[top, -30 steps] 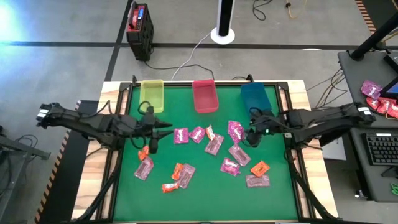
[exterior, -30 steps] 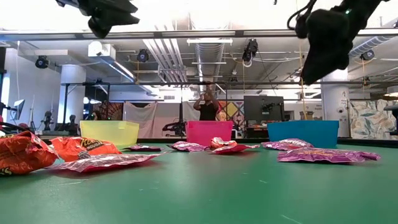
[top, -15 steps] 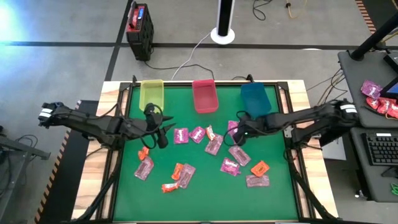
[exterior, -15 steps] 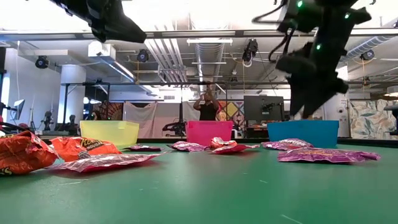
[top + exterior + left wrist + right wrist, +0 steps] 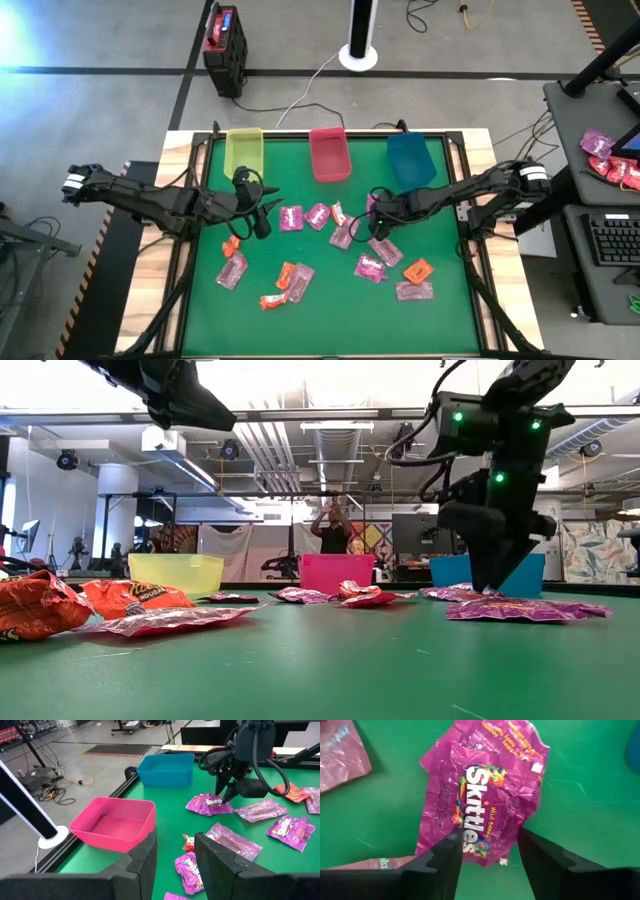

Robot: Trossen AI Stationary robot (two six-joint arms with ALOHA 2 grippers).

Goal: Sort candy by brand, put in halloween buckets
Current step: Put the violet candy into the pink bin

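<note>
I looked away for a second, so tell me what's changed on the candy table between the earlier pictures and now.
The right gripper swung from in front of the blue-teal translucent plastic bin toward the table's middle and dropped low over a magenta-pink Skittles packet, fingers straddling its edge, not yet closed on it. The left gripper shifted slightly early on, then hung still above the green mat. No packets or bins moved.

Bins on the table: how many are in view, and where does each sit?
3, in a row along the far edge: yellow-green bin toward the left arm's side, pink-red bin in the middle, blue-teal bin toward the right arm's side. None seems hidden.
</note>
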